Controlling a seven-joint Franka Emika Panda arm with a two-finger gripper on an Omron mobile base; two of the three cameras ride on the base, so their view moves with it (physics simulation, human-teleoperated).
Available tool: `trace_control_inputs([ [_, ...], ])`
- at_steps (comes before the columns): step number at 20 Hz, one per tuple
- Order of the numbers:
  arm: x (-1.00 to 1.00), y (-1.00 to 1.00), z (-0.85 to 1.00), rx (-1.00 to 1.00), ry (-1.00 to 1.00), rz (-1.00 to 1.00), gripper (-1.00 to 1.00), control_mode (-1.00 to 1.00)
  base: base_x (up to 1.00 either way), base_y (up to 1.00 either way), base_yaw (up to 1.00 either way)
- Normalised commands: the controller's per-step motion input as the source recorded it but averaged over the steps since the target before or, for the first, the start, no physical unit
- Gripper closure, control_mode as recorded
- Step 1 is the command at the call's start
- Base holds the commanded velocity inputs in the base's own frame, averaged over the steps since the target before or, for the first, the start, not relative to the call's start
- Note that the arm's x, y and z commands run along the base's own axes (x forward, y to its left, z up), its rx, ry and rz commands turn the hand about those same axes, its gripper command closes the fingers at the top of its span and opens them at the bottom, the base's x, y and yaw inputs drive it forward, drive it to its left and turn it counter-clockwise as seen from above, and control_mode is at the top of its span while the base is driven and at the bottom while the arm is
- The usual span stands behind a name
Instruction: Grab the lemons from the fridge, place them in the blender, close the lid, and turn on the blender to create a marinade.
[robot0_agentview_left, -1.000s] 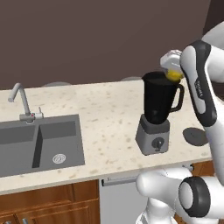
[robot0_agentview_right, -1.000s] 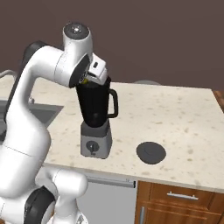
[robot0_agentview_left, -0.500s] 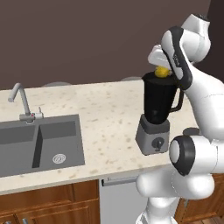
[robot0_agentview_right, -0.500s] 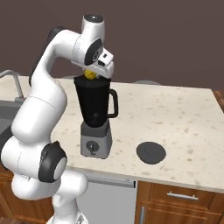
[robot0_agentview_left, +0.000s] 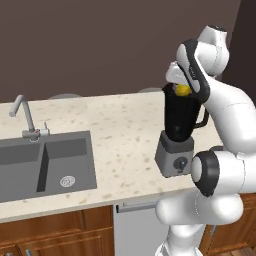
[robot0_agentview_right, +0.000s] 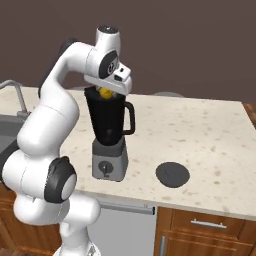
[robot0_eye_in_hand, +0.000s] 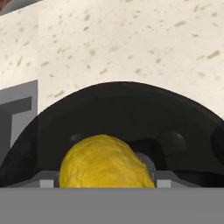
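Now the gripper, closed on a lemon, hangs over the blender mouth. Next, I judge, it must release the lemon into the jar.

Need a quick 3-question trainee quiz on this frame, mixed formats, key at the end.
1. True or false: the lid is already on the blender.
2. Multiple choice: the lemon in the claw is A) over the sink, B) at the blender's open mouth, C) lying on the counter.
3. Fill in: in the right base view, the lid lies flat on the counter to the ____ of the blender's base.

Key: 1 false; 2 B; 3 right.
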Motion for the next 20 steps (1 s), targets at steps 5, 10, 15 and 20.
trace_control_inputs([
  [5,0.1,0.01,-0.67,-0.09,0.0,0.0,1.0,-1.0,0.0,0.0,0.0],
  [10,0.46,0.0,-0.63,-0.05,0.02,0.0,1.0,-1.0,0.0,0.0,0.0],
  [15,-0.33,0.0,-0.55,0.0,0.0,0.0,1.0,-1.0,0.0,0.0,0.0],
  [20,-0.15,0.05,-0.55,0.0,0.06,0.0,1.0,-1.0,0.0,0.0,0.0],
])
